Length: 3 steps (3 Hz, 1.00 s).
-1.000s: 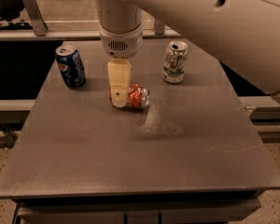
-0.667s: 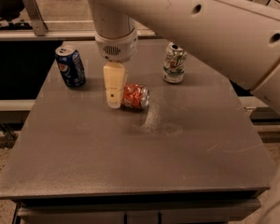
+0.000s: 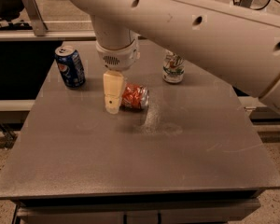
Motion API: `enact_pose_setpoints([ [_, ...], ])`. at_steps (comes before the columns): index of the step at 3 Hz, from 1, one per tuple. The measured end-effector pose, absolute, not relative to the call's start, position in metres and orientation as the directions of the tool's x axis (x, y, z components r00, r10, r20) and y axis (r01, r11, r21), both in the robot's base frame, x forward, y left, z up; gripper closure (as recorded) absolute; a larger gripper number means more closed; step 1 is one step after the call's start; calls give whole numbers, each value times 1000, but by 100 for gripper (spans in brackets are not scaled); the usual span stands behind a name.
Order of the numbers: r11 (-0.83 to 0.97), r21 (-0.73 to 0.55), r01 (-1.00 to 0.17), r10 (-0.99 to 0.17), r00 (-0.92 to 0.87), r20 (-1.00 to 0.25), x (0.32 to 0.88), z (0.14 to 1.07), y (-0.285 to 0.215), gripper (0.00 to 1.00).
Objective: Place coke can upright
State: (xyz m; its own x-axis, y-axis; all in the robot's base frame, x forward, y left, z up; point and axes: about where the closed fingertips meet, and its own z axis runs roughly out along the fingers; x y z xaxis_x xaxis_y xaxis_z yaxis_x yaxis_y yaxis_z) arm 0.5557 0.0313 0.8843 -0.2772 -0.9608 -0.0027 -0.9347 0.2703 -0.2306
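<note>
1. The gripper (image 3: pixel 113 104) hangs straight down from the round wrist of the big white arm (image 3: pixel 200 27). It is over the middle of the grey table (image 3: pixel 130 171), somewhat toward the rear. Its cream-coloured lower end hangs well above the tabletop.
2. The coke can (image 3: pixel 135 97) lies on its side on the table, not upright. Its silver top points to the right, and its red-orange body looks slightly crinkled.
3. The left end of the coke can is hidden behind the gripper's cream part. They overlap in the view there.
4. I cannot tell whether the gripper is clamped on the coke can or loose beside it, since only its near side shows.
5. A blue Pepsi can (image 3: pixel 70 66) stands upright near the left rear edge of the table, well apart from the coke can.
6. A white-and-green can (image 3: pixel 173 68) stands upright toward the right rear. Its top is partly hidden behind the arm.
7. A pale scuffed patch (image 3: pixel 156 124) marks the tabletop just in front of the coke can, slightly to its right.
8. The arm sweeps in from the upper right across the top of the view.
</note>
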Motion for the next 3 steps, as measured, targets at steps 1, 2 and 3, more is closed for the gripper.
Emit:
enact_pose_setpoints([
  [1, 270, -198, -942, -963, -264, -58, 551, 870, 36, 0],
  [2, 276, -155, -949, -961, -268, -74, 547, 857, 38, 0],
  [3, 278, -124, -953, -960, -272, -66, 542, 847, 37, 0],
])
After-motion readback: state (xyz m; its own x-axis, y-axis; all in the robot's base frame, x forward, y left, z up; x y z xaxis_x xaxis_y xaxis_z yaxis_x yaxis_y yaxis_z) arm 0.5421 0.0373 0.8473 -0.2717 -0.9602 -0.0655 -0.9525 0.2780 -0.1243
